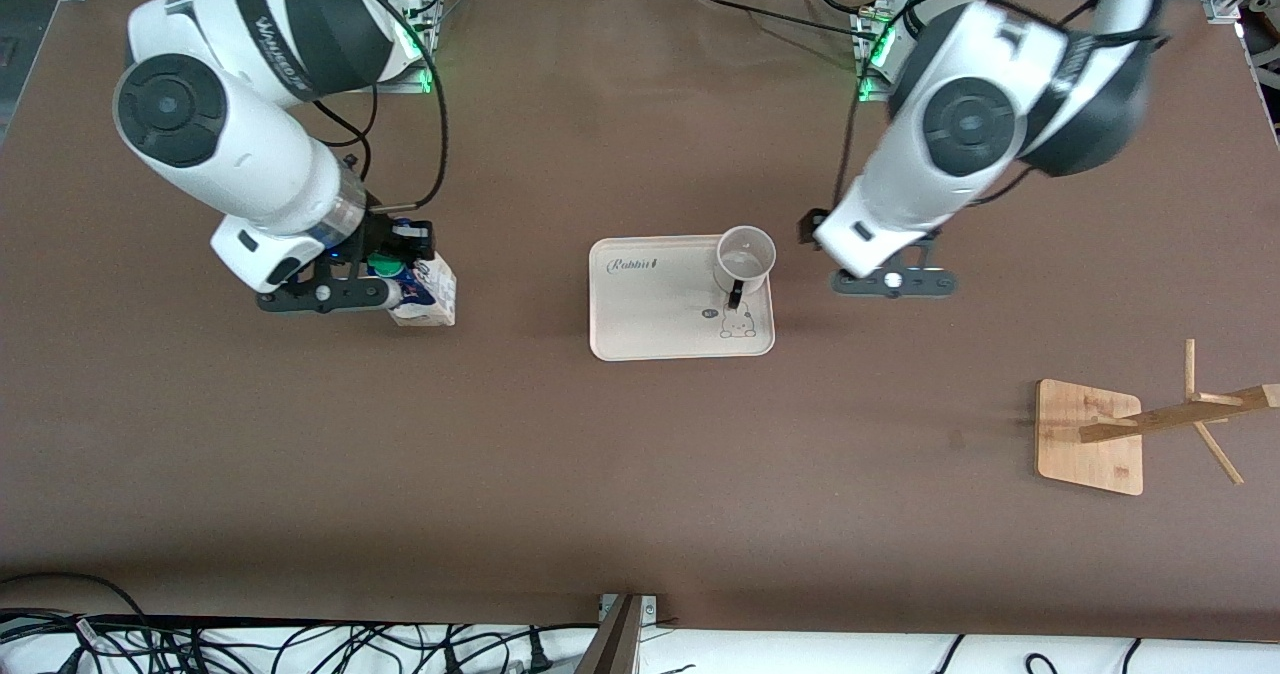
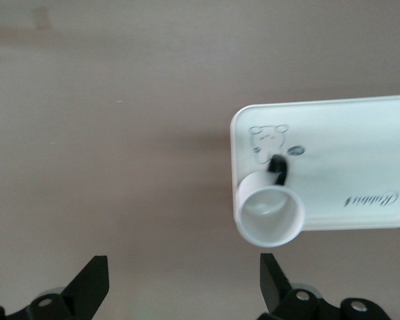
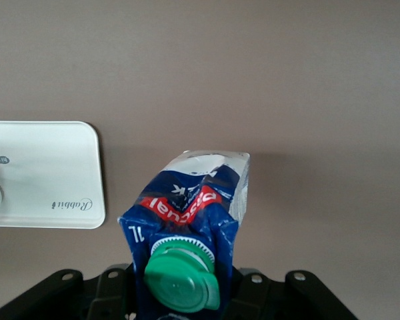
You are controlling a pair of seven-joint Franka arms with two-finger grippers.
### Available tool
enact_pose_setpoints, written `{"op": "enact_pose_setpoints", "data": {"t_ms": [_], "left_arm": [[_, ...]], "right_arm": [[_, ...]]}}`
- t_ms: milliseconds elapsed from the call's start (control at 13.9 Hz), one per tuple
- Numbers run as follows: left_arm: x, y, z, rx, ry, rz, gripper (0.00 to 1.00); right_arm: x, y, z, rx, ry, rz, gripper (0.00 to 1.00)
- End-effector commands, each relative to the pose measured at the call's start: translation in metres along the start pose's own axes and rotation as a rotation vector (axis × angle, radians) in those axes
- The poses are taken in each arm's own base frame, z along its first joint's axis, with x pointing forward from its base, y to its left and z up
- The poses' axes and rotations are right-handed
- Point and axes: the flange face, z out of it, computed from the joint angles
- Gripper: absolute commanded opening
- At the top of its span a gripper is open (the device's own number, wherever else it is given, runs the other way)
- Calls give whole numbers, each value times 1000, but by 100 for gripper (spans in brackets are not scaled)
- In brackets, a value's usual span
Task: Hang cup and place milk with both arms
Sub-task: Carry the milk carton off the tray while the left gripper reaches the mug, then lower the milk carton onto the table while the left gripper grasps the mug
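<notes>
The white cup point(image 1: 745, 258) stands upright on the corner of a cream tray point(image 1: 650, 304) nearest the left arm, its black handle toward the front camera. In the left wrist view the cup point(image 2: 269, 213) is off to one side of my left gripper point(image 2: 183, 293), which is open and empty. That gripper point(image 1: 888, 280) hangs over bare table beside the tray, toward the left arm's end. My right gripper point(image 1: 385, 279) is shut on the top of the blue milk carton point(image 1: 425, 294), near the right arm's end. The carton point(image 3: 187, 207) leans, its green cap point(image 3: 182, 277) between the jaws.
A wooden mug rack point(image 1: 1180, 416) on a square wooden base point(image 1: 1090, 436) stands toward the left arm's end, nearer the front camera than the tray. The tray's corner also shows in the right wrist view point(image 3: 40, 173). Cables lie along the table's front edge.
</notes>
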Motion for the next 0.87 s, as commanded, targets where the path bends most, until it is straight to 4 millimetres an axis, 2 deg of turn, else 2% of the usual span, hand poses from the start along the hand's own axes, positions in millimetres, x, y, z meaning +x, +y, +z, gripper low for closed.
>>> {"op": "enact_pose_setpoints", "data": {"t_ms": [0,144,216,361,505,577,649,794], "left_arm": [[19,29,40,-24,25,-27,100],[16,66,79,-33,38,3,100],[13,78,96,-38,52,15,100],[8,82,121,-40,49,-26,100],[-14,101,146,-33,47,-30,100],[-20,103,160,-38,52,-76,100],[-30,108,176,-43,57,-111,100],[-43,115,190,-37,57,-135,100]], "right_arm": [[-17,41,-6,2,-16,-31,30],[-32,70,-7,-2,-30,-35,30],[-40,83,-8,1,-37,-50,30],[-51,106,-2,2,-58,-83,30],[-54,121,0,5,-97,-111,30],[-54,124,3,5,-104,-137,30],[-54,132,8,2,-112,-148,30],[-55,144,26,-8,-130,-156,30]]}}
